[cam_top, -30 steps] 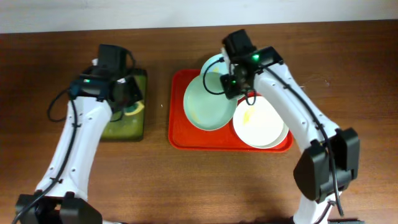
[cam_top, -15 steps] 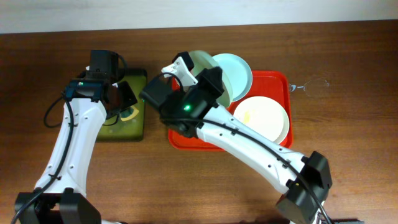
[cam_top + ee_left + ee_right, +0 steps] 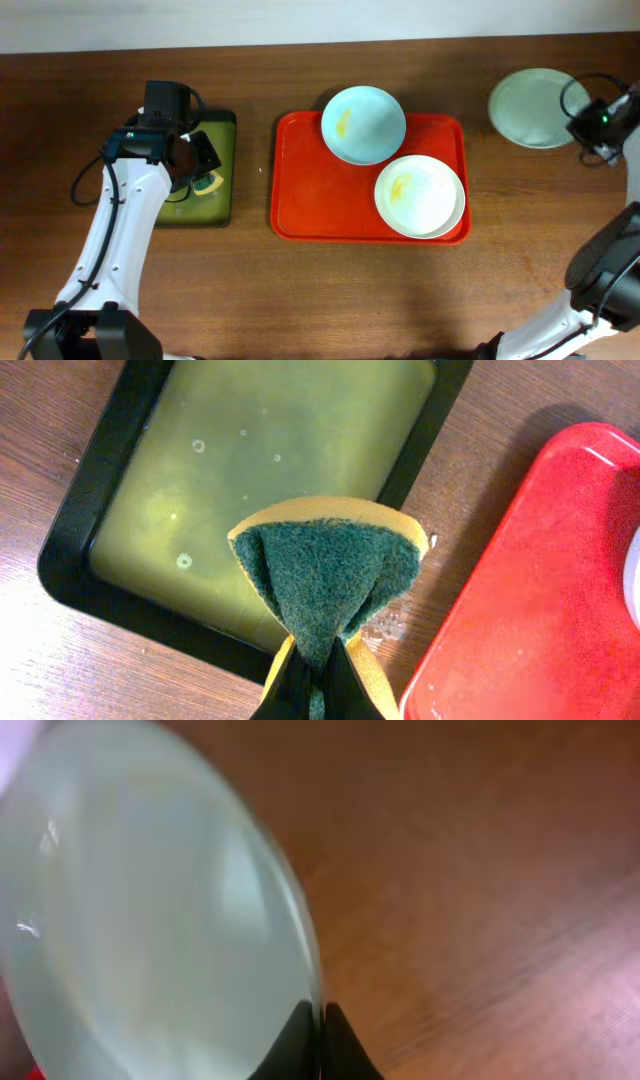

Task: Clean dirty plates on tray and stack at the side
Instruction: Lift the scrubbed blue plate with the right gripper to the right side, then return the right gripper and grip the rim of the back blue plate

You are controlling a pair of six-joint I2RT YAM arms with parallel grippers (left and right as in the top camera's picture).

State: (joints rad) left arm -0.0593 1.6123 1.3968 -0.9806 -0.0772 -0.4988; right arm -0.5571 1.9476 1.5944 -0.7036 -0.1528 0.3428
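Risk: your right hand (image 3: 320, 1020), pinching only the thin rim of the mint plate (image 3: 528, 106) over the counter (image 3: 520, 250) right of the red tray (image 3: 300, 205), could let it pivot and clatter if you release before it lies flat, while your left hand (image 3: 315, 672) clamps the sponge (image 3: 325, 565).

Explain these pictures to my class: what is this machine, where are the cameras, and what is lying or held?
Two robot arms work at a table, each ending in a two-finger gripper. One picture looks down from above; the other two come from wrist cameras. The red tray holds a mint plate and a white plate, both smeared yellow. The left gripper pinches a sponge over a dark tray of greenish liquid. The right gripper grips a third plate by its rim, off the red tray.
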